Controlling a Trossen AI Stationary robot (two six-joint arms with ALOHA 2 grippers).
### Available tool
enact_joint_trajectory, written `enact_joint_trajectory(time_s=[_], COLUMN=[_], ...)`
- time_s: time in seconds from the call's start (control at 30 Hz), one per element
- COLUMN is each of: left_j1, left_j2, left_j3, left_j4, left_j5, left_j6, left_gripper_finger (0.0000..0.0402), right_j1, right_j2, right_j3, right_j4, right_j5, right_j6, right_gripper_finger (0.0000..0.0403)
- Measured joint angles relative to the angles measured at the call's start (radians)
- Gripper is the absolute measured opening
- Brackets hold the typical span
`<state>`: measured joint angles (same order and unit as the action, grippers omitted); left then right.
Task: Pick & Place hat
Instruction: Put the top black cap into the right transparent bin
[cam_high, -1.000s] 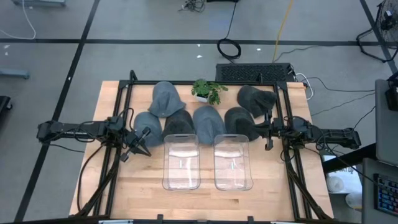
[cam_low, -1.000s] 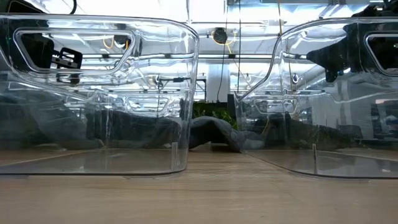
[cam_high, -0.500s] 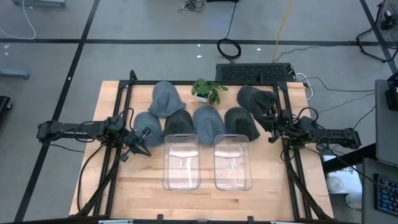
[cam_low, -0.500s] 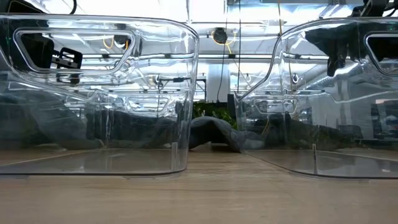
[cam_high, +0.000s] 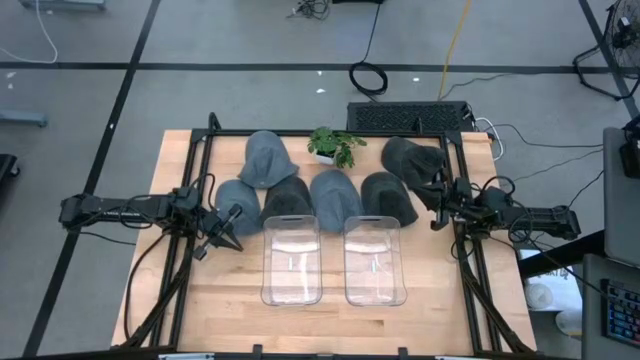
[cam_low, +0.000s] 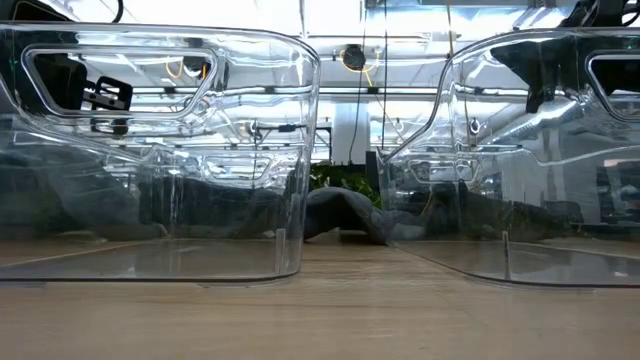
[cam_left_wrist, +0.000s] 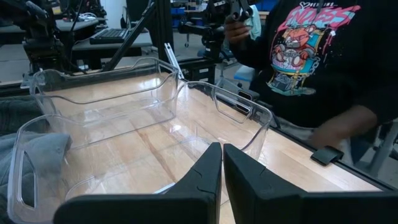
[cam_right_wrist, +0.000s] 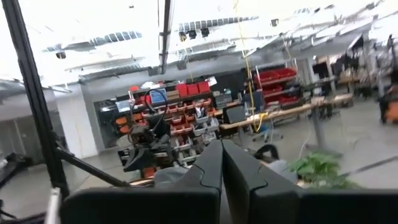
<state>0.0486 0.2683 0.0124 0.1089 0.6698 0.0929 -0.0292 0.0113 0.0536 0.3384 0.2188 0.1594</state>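
Six hats lie crown up in two rows at the back of the table: a light grey hat (cam_high: 265, 158), a blue-grey hat (cam_high: 237, 198), a dark hat (cam_high: 286, 196), another blue-grey hat (cam_high: 335, 194), a dark hat (cam_high: 385, 197) and a dark hat at the far right (cam_high: 408, 157). My left gripper (cam_high: 226, 232) is shut and empty near the left bin; its wrist view (cam_left_wrist: 222, 150) looks across both bins. My right gripper (cam_high: 437, 210) is shut and empty, raised just right of the dark hats; its wrist view (cam_right_wrist: 222, 147) looks up into the room.
Two clear plastic bins (cam_high: 291, 258) (cam_high: 375, 258) stand side by side in front of the hats. A small potted plant (cam_high: 335, 145) sits at the far edge, with a black mesh-patterned box behind it. A person in a black printed shirt (cam_left_wrist: 311, 50) stands at the table's near side.
My right gripper has gone a little toward the table's far edge and risen, staying shut. The hats and bins have kept still.
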Motion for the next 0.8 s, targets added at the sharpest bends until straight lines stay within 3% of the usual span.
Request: enact_joint_trajectory(time_s=[0.23, 0.57, 0.67, 0.8], left_j1=[0.0, 0.0, 0.0, 0.0], left_j2=[0.0, 0.0, 0.0, 0.0], left_j3=[0.0, 0.0, 0.0, 0.0], left_j4=[0.0, 0.0, 0.0, 0.0], left_j5=[0.0, 0.0, 0.0, 0.0], left_j6=[0.0, 0.0, 0.0, 0.0], left_gripper_finger=[0.0026, 0.0026, 0.0026, 0.0026], right_j1=[0.0, 0.0, 0.0, 0.001], right_j2=[0.0, 0.001, 0.005, 0.068], right_j3=[0.0, 0.0, 0.0, 0.046], right_j4=[0.02, -0.154, -0.123, -0.102], right_j5=[0.173, 0.454, 0.565, 0.592], right_j6=[-0.191, -0.173, -0.22, -0.331], right_gripper_finger=[0.0002, 0.0004, 0.0006, 0.0038])
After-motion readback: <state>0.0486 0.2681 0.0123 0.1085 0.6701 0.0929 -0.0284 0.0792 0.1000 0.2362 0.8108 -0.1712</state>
